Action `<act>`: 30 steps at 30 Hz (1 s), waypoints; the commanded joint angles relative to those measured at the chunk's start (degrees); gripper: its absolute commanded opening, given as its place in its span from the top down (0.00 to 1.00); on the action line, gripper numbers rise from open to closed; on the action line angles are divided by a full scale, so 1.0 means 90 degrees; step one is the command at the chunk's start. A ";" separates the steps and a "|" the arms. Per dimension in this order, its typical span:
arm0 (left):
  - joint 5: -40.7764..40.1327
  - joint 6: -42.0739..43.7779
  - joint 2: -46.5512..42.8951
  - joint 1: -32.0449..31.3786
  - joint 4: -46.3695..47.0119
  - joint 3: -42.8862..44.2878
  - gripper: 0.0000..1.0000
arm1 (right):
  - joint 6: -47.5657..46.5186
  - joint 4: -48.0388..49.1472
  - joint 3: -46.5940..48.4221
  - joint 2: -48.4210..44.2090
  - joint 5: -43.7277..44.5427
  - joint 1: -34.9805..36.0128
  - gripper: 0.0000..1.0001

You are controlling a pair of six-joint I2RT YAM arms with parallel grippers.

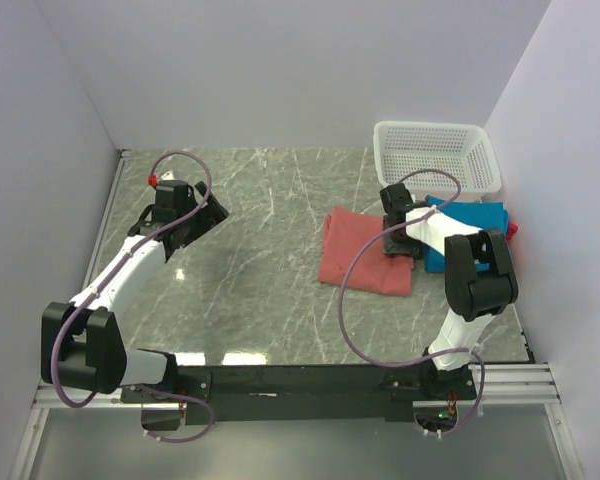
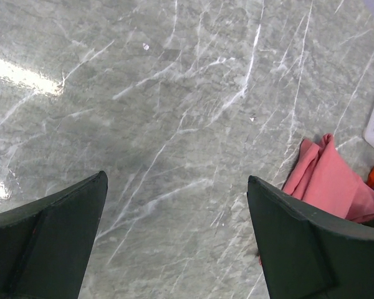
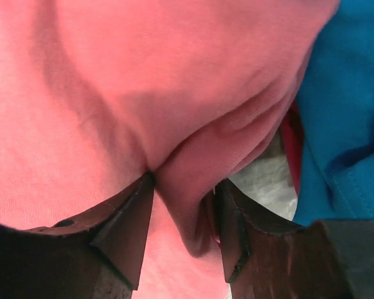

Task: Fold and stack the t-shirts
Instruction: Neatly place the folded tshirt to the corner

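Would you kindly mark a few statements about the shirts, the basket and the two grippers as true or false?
1. The left gripper is open above bare table. True.
2. The right gripper pinches the blue shirt. False: it pinches a fold of the red shirt.
3. The red shirt lies in the basket. False: it lies on the table.
4. The blue shirt lies to the right of the red shirt. True.

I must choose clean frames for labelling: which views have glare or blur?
Left wrist view: white glare patches on the marble table at the left edge, otherwise sharp. Right wrist view: the salmon t-shirt fills most of the frame at close range, slightly soft, no glare. Top view: sharp, with small reflections at the table's near edge.
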 commanded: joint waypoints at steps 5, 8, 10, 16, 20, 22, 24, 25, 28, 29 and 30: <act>-0.0029 0.0139 0.0104 -0.0012 0.0076 0.0101 0.00 | 0.0280 -0.0062 -0.0050 0.0134 -0.0802 -0.0450 0.37; -0.0029 0.0149 0.0133 -0.0012 0.0096 0.0111 0.01 | 0.0261 -0.0054 -0.0089 0.0231 -0.1349 -0.0607 0.37; -0.0010 0.0158 0.0163 -0.0022 0.0077 0.0121 0.01 | 0.0240 -0.0053 -0.0050 0.0280 -0.1858 -0.0656 0.39; -0.0009 0.0168 0.0134 -0.0012 0.0116 0.0072 0.01 | 0.0260 0.0006 0.0048 0.0417 -0.2562 -0.0665 0.63; -0.0087 0.0168 0.0094 -0.0012 0.0086 0.0052 0.01 | 0.0144 -0.0034 0.0077 0.0437 -0.2591 -0.0646 0.74; -0.0107 0.0178 0.0085 -0.0012 0.0086 0.0043 0.01 | 0.0026 -0.0015 0.0087 0.0427 -0.2717 -0.0646 0.84; -0.0126 0.0168 0.0065 -0.0022 0.0077 0.0043 0.01 | -0.0315 0.0190 0.0038 0.0301 -0.2835 -0.0627 1.00; -0.0146 0.0158 0.0065 -0.0012 0.0076 0.0043 0.00 | -0.0413 0.0297 -0.0001 0.0213 -0.2826 -0.0607 1.00; -0.0166 0.0158 -0.0023 -0.0012 0.0096 0.0004 0.01 | -0.0833 0.0590 -0.0069 -0.0353 -0.2349 -0.0480 1.00; -0.0166 0.0168 -0.0071 -0.0012 0.0115 -0.0016 0.00 | -0.1017 0.0591 -0.0069 -0.0673 -0.2057 -0.0432 1.00; -0.0166 0.0178 -0.0091 -0.0012 0.0125 -0.0035 0.01 | -0.1106 0.0601 -0.0060 -0.0850 -0.1890 -0.0402 1.00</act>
